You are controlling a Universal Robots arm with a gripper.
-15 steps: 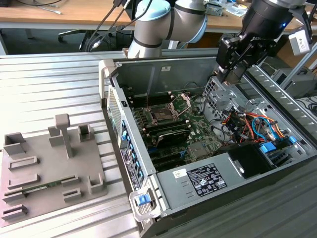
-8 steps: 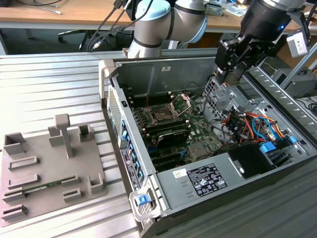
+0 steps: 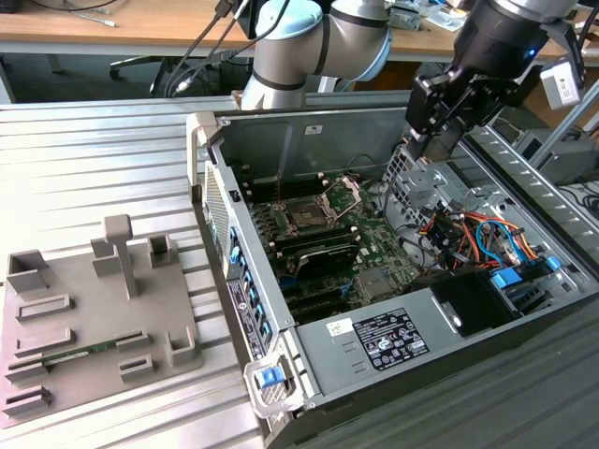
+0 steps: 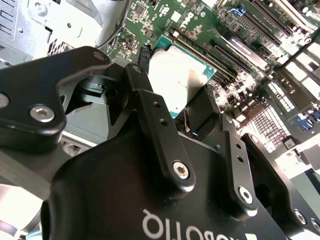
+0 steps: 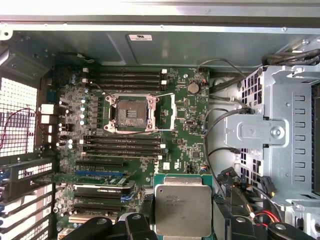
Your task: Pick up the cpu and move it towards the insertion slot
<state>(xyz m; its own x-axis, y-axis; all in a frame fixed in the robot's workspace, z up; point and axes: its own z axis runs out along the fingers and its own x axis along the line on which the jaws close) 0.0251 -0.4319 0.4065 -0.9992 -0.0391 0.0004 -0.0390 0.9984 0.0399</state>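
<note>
My gripper (image 3: 427, 140) hangs above the open computer case, over its metal drive cage on the exterior view's right. It is shut on the cpu (image 5: 182, 207), a flat square chip with a silvery top and a green rim. In the second wrist view the cpu (image 4: 179, 75) sits between the two black fingers (image 4: 150, 105), tilted above the green board. The insertion slot (image 3: 305, 217) lies open on the motherboard, its shiny frame hinged up. In the first wrist view the insertion slot (image 5: 131, 114) has a dark centre and lies some way across the board from the cpu.
A grey plastic tray (image 3: 56, 383) with raised holders lies on the ribbed table at the exterior view's left, with a thin green memory stick (image 3: 80, 351) in it. Long black memory slots (image 5: 122, 145) flank the socket. A metal drive cage (image 5: 280, 135) and coloured cables (image 3: 468, 234) fill the case's other end.
</note>
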